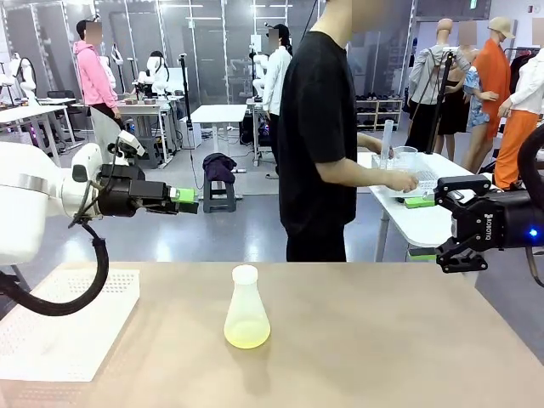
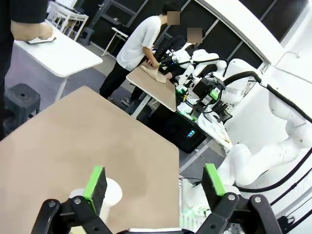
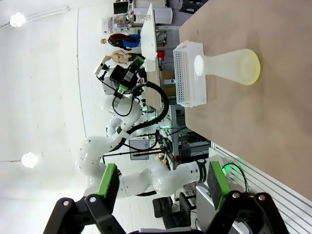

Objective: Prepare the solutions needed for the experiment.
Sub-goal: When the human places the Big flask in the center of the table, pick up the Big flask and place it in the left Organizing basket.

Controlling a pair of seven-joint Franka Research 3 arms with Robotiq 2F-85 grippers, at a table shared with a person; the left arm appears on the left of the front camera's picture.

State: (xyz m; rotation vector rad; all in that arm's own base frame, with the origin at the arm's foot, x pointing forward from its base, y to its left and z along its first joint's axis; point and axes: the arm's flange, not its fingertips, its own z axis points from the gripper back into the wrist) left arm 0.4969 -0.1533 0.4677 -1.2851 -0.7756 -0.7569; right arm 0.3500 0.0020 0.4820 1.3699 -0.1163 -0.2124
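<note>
A translucent conical flask point(image 1: 246, 310) stands upright near the middle of the tan table point(image 1: 365, 340). A small amount of pale yellow-green solution point(image 1: 246, 334) lies in its bottom. My left gripper point(image 1: 189, 201) hovers open above the table's left side, well clear of the flask. To the right, my right gripper point(image 1: 425, 228) hangs open above the table's right side, pointing left. In the right wrist view, the flask point(image 3: 229, 66) lies far ahead of the open right gripper point(image 3: 163, 183). Its white top point(image 2: 113, 192) peeks out beside a finger of the open left gripper point(image 2: 154, 183).
A white perforated tray point(image 1: 68, 327) lies on the table's left front and also shows beside the flask as the tray point(image 3: 190, 73). A person in a black shirt point(image 1: 319, 127) stands at the far side, hands at a white side table point(image 1: 425, 223).
</note>
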